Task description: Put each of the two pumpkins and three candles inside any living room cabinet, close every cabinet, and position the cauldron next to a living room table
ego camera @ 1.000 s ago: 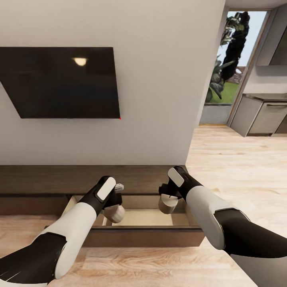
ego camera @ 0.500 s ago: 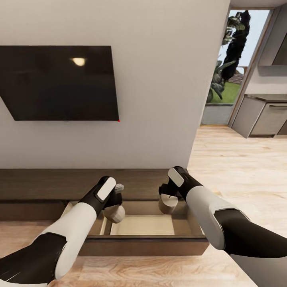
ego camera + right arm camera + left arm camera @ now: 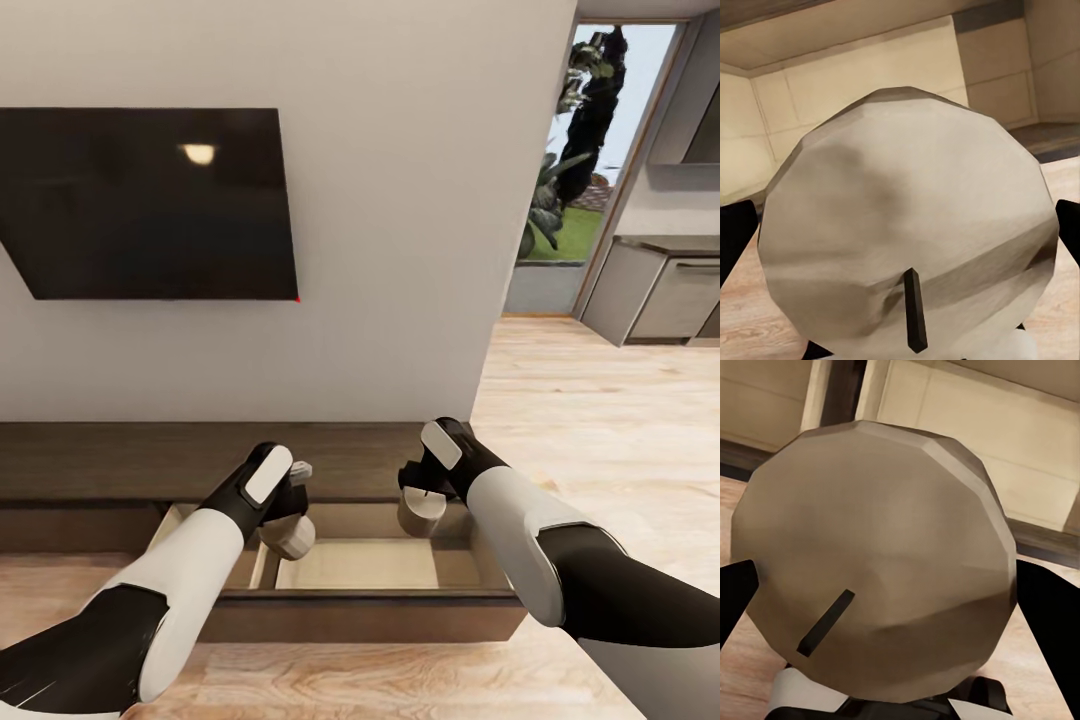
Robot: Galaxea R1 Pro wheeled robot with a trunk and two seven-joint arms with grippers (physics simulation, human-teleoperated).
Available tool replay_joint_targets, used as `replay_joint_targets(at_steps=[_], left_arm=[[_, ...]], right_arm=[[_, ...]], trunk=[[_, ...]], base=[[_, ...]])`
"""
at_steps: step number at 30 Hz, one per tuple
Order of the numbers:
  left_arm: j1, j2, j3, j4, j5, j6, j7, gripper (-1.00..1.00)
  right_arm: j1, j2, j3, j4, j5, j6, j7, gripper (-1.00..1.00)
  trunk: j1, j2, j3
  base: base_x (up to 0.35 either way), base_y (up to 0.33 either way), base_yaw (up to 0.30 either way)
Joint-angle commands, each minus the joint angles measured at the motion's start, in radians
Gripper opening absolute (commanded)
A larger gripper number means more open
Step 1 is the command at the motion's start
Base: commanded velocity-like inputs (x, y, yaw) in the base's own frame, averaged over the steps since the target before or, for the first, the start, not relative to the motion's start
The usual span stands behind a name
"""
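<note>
We see two candles held over the open drawer of the cabinet [image 3: 120,455], one in each gripper. The left candle [image 3: 287,536] sits in the left gripper [image 3: 290,520], tilted, above the drawer's left end near a pale divider; in the left wrist view its rounded top [image 3: 874,589] with a dark wick faces the camera, and black finger pads [image 3: 735,596] press on both of its sides, so that claw is narrowed to the candle's width and clamped on it. The right candle [image 3: 421,511] hangs upright under the right gripper [image 3: 420,490], over the drawer's back right part; in the right wrist view its domed top [image 3: 907,247] and wick face the lens, with dark fingers [image 3: 736,236] at either edge, so this claw too is closed down on its candle. The open drawer [image 3: 355,565] shows a pale wood floor and walls behind a dark brown front, and it belongs to a long, low dark unit that runs along the foot of the wall. We can read no brand, label or writing on any of these. Above the unit a black television [image 3: 150,205] hangs on the plain white wall [image 3: 400,250], with a small red dot at its lower right corner and a lamp's glare on the screen. The floor [image 3: 600,420] is light wood planking. To the right, a glass door [image 3: 585,150] looks out on greenery, beside grey kitchen units [image 3: 660,290].
</note>
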Motion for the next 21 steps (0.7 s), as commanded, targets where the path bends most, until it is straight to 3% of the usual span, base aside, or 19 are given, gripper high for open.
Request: replay_joint_targets(at_steps=[1,21], left_arm=[[0.000,0.000,0.000,0.000,-0.001,0.000,0.000,-1.00],[0.002,-0.004,0.000,0.000,-0.001,-0.002,0.000,-1.00]], right_arm=[[0.000,0.000,0.000,0.000,0.000,0.000,0.000,-1.00],[0.009,0.000,0.000,0.000,0.000,0.000,0.020,-1.00]], trunk=[[0.004,-0.007,-0.003],[0.081,-0.147,-0.066]], base=[[0.000,0.000,0.000],[0.000,0.000,0.000]])
